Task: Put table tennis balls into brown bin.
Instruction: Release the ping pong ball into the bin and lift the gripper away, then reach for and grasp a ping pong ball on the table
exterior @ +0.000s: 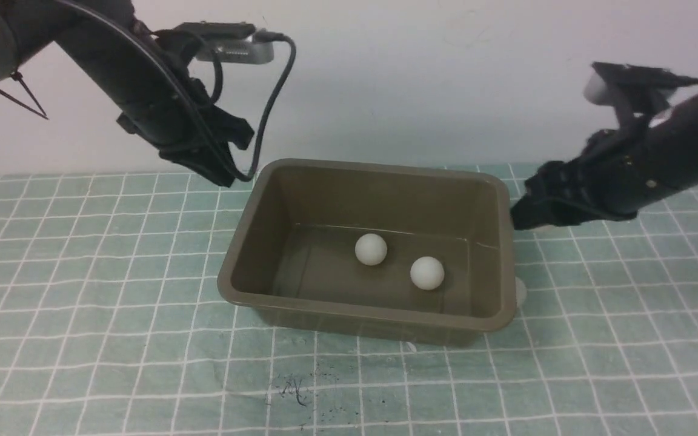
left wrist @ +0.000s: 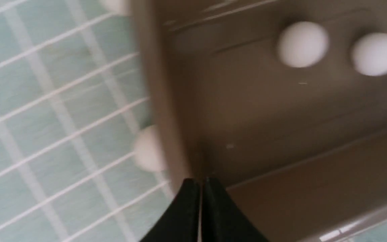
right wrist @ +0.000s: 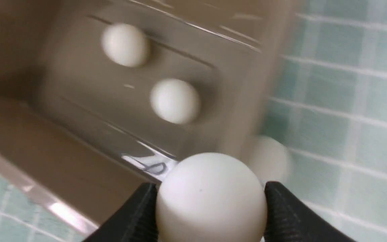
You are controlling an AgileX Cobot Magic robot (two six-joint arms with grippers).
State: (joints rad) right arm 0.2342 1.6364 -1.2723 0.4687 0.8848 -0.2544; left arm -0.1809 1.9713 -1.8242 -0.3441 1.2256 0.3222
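Front view, bin: the brown bin (exterior: 246, 284) stands upright in the middle of the bench (exterior: 82, 272), on the checked cloth.
Front view, inside: two balls lie on the bin floor, one (exterior: 371, 249) further back and one (exterior: 427, 272) nearer me, close together but apart.
Front view, outside: a loose ball (exterior: 520, 291) peeks out on the bench just beside the bin's near right corner.
Front view, arms: the left fingers (exterior: 225, 175) hang above the far left corner. The right fingers (exterior: 521, 217) sit just off the right rim.
Left wrist view, fingers: the left fingers (left wrist: 200, 201) are clenched together with nothing between them.
Left wrist view, bench: another ball (left wrist: 146, 148) rests against the bin's outer wall. I cannot match it to the front view.
Right wrist view, fingers: the right fingers (right wrist: 210, 201) clamp a gripped ball (right wrist: 210, 181), held near the bin's rim.
Right wrist view, bench: the loose ball (right wrist: 270, 158) lies beside the outer wall.
Progress: two balls are in. I judge the gripped one next, needing to clear the rim. At least one more waits on the bench.
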